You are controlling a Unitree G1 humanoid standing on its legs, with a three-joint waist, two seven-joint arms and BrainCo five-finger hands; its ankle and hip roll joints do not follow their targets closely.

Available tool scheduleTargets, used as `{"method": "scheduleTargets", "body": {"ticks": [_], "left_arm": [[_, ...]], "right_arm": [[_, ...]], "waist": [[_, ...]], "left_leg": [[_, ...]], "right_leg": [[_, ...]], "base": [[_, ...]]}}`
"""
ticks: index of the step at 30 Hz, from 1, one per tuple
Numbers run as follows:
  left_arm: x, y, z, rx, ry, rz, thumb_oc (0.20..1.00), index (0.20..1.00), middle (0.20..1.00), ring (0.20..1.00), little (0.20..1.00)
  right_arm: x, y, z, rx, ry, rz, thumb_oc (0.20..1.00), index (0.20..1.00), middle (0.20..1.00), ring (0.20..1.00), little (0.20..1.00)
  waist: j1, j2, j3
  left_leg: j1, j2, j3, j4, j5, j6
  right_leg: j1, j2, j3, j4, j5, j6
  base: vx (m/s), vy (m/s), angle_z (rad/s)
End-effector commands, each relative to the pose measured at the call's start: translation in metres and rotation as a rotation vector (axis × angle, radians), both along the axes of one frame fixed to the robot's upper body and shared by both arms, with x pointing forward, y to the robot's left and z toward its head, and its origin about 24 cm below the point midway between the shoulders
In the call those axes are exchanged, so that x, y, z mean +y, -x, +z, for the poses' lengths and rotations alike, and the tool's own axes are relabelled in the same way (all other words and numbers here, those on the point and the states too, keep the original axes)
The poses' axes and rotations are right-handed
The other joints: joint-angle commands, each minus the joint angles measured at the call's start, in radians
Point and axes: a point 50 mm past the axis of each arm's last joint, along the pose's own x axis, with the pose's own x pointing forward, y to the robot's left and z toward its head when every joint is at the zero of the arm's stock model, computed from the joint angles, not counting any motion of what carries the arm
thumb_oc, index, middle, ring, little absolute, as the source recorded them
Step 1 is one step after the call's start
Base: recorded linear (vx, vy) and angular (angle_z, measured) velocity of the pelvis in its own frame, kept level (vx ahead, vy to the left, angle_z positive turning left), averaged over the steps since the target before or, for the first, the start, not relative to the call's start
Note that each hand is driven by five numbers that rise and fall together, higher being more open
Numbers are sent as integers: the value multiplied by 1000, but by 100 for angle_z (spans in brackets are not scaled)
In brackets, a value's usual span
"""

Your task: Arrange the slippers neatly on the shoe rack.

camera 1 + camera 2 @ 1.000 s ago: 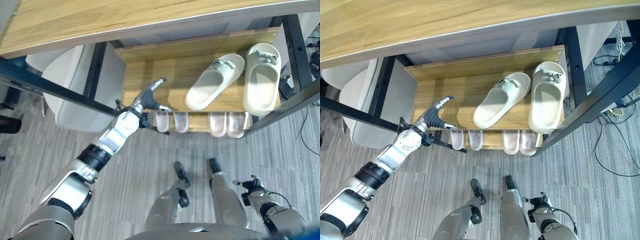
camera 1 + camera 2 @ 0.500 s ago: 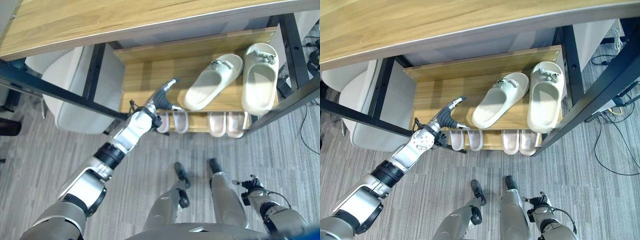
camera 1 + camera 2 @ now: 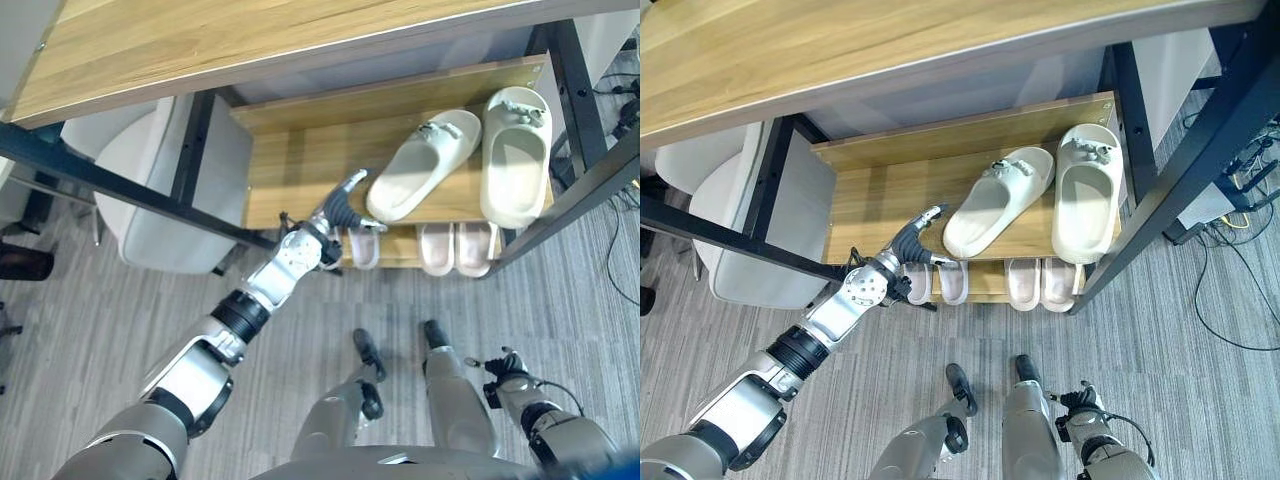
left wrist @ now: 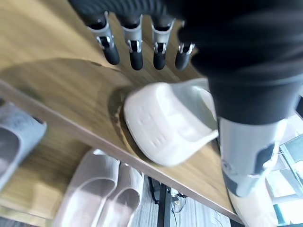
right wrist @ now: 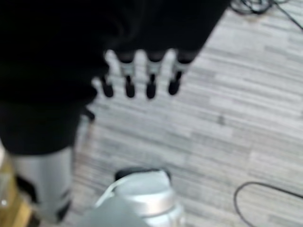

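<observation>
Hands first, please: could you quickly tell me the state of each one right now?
Left hand: open, fingers straight, holding nothing, beside the tilted cream slipper.
Right hand: open, empty, over the floor.

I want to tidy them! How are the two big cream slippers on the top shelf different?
The left cream slipper lies slanted, its heel by the left hand; the right cream slipper lies straight, with no hand near it. The right one's heel reaches the shelf's front edge. Both look alike, toes pointing to the back.
</observation>
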Motion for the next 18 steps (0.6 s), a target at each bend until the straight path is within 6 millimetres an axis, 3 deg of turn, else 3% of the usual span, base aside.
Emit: {"method": "scheduleTargets", "body": {"ticks": [1,18], "left_arm": [[-4,-3,4,8,120,34,1000,1000,1000,1000,1000],[-42,-3,9,88,275,-23,1000,1000,1000,1000,1000]], "right_arm": [[-4,-1,2,11,41,27,1000,1000,1000,1000,1000],[-2,-10,6,2,63,43,1000,1000,1000,1000,1000]], "waist": [[-17,18,-8],[-30,26,-2]], "left_leg": [[-49,0,-125,69,-74,-33],[-45,-1,-127,62,-68,-33]], "right_leg": [[-15,-47,-52,-70,66,24],[-17,-48,-50,-71,71,24]], "base": [[0,0,0],[0,0,0]]}}
